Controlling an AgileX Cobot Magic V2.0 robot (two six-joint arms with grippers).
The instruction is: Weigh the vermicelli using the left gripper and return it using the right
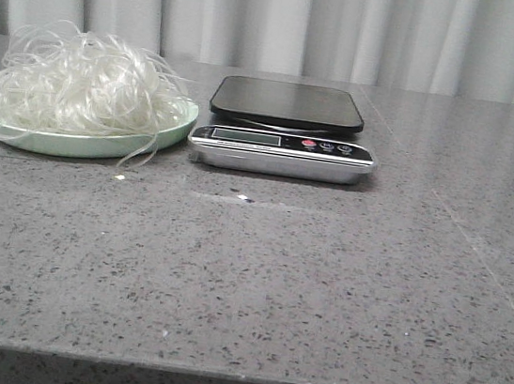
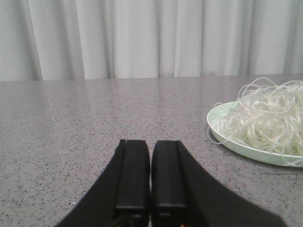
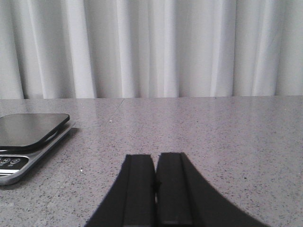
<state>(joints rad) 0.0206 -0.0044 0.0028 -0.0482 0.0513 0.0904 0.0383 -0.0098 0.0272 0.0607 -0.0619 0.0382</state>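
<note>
The vermicelli (image 1: 77, 83) is a fluffy heap of translucent white strands on a pale green plate (image 1: 74, 141) at the back left of the table. It also shows in the left wrist view (image 2: 265, 120), on the plate (image 2: 222, 137). A kitchen scale (image 1: 285, 125) with a black top and silver front stands just right of the plate, nothing on it; it also shows in the right wrist view (image 3: 26, 137). My left gripper (image 2: 151, 142) is shut and empty, low over the table, apart from the plate. My right gripper (image 3: 155, 156) is shut and empty, right of the scale. Neither gripper shows in the front view.
The grey speckled stone table (image 1: 255, 277) runs to a front edge near the camera. A white curtain (image 1: 290, 16) hangs behind the table. A few loose strands hang over the plate's front rim (image 1: 139, 153).
</note>
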